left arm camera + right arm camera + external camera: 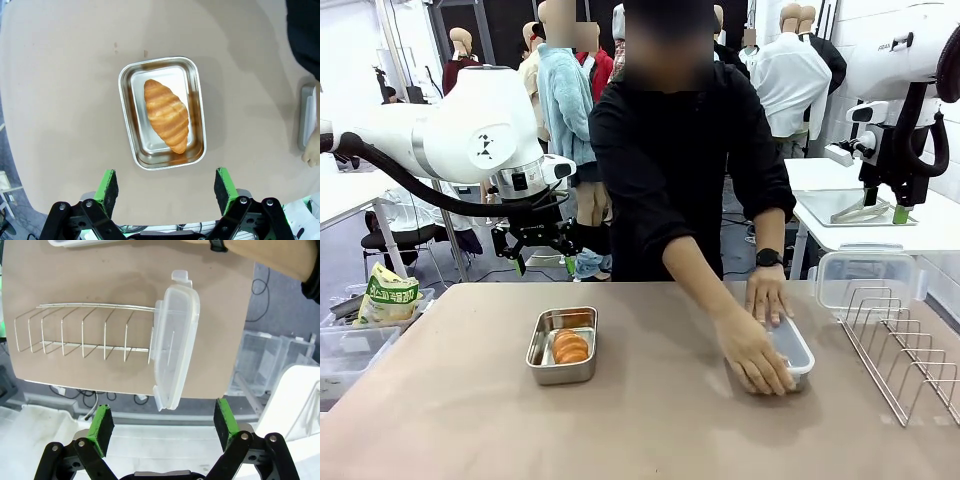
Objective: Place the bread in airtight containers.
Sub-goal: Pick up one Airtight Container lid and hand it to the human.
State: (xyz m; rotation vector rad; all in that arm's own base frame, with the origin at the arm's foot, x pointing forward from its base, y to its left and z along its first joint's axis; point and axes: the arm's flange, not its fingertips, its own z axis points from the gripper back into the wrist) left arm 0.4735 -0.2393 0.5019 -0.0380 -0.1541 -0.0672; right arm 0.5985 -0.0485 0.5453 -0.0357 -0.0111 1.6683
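Steel is glinting around the one croissant roll [166, 116], which is lying diagonally inside the open container [123, 100] on the table [60, 75]. I am hovering the left gripper [166, 182] above it, jaws wide and empty. The right gripper [162, 422] is hanging open and empty over the clear lid [175, 340] leaning in the wire rack [82, 332]. I am worrying about fetching that lid: it could snag on the wires or slip, and the person's hands [760, 355] are pressing on the other container [798, 352] near that path.

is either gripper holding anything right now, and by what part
Neither: the left gripper and right gripper are open and empty. The bread lies loose in its container; the person's hands rest on the other container.
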